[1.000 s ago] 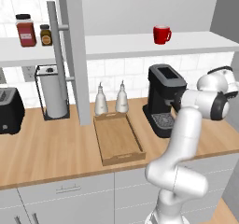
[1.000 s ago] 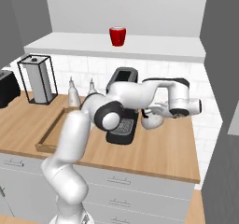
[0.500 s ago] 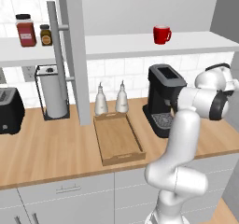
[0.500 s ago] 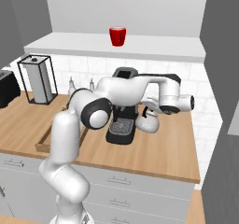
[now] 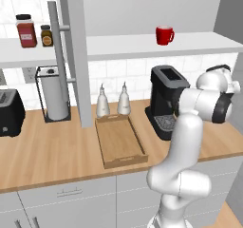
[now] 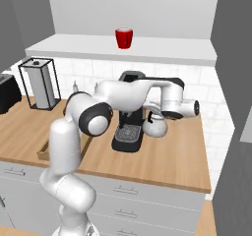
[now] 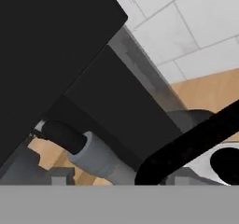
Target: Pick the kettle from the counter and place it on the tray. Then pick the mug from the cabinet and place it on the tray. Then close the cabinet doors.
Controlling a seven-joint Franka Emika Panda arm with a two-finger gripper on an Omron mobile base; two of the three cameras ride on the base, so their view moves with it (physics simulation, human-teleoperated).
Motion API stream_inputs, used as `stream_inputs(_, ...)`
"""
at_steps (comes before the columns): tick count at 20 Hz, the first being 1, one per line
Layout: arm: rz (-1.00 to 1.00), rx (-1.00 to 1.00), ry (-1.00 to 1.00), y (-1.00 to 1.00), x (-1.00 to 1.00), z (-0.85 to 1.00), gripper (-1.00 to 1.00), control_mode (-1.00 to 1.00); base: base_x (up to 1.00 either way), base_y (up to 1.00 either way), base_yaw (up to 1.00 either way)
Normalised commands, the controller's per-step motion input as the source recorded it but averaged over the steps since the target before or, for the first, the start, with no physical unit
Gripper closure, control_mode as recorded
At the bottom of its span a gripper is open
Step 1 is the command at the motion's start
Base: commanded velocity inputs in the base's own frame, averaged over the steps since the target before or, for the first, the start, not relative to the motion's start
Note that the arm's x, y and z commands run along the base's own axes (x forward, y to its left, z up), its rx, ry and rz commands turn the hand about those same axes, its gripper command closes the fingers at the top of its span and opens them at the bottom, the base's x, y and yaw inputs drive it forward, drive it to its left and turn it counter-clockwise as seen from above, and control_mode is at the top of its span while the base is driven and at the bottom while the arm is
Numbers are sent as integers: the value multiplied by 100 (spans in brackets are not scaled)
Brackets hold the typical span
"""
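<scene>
Meanwhile, the gripper reaches down over the kettle, which sits on the counter at the coffee machine's three o'clock in the right base view; whether its jaws grip the black handle cannot be told. In the left base view, the tray lies at seven o'clock from the machine, and the mug stands on the cabinet shelf.

Bright red mug; silvery-grey kettle, black handle; light-brown grained counter; pale wooden tray; black coffee machine; white tiled wall.
</scene>
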Motion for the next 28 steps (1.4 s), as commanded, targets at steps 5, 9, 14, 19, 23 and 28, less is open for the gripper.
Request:
stream_inputs(5,0,0,-16,-18,-60,15,100,-100,0,0,0)
stream_inputs(9,0,2,-38,-10,-89,42,100,-100,0,0,0)
stream_inputs(14,0,1,-39,4,-100,53,100,-100,0,0,0)
stream_inputs(19,0,0,-25,31,-100,52,100,-100,0,0,0)
stream_inputs(23,0,-3,-9,90,-100,22,100,-100,0,0,0)
stream_inputs(28,0,-8,0,100,-94,5,100,-100,0,0,0)
